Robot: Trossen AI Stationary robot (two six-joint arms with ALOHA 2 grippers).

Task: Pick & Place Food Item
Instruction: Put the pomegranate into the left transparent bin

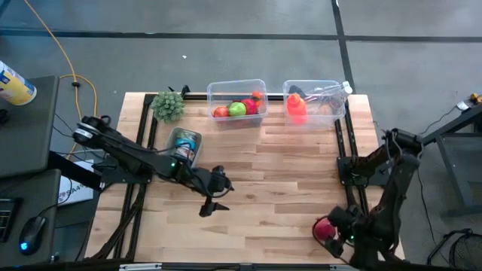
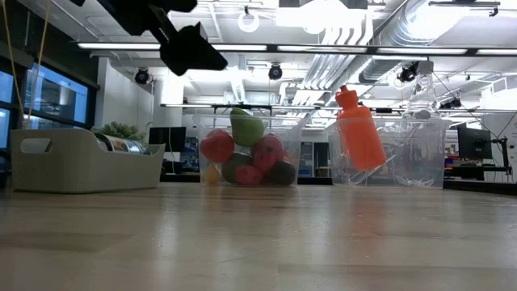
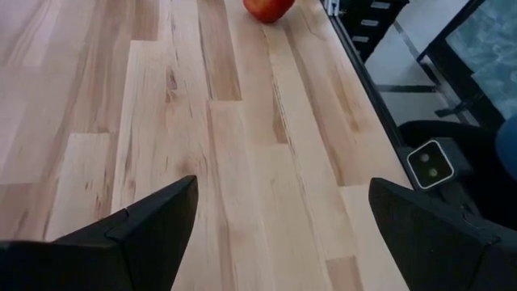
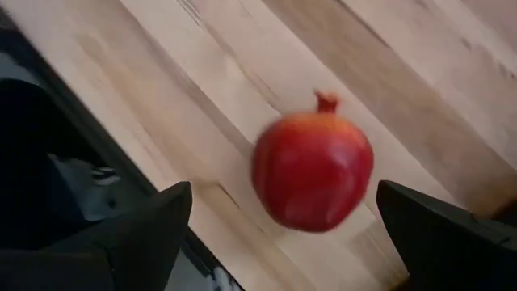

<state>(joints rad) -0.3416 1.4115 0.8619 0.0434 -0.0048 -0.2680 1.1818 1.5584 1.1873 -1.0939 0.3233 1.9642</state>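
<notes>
While the left pincer (image 1: 213,205) hovers with fingers apart over the wooden surface (image 1: 279,165) at centre frame, the right pincer (image 1: 337,231), also spread wide, sits beside a red pomegranate (image 1: 324,229) at lower right, near the surface's edge.

the left arm reached out low from the left edge, its left gripper (image 1: 212,202) hanging over mid-table with fingers (image 3: 137,234) spread apart, while the right gripper (image 1: 337,229), folded back at the near right corner, was likewise parted.
</notes>
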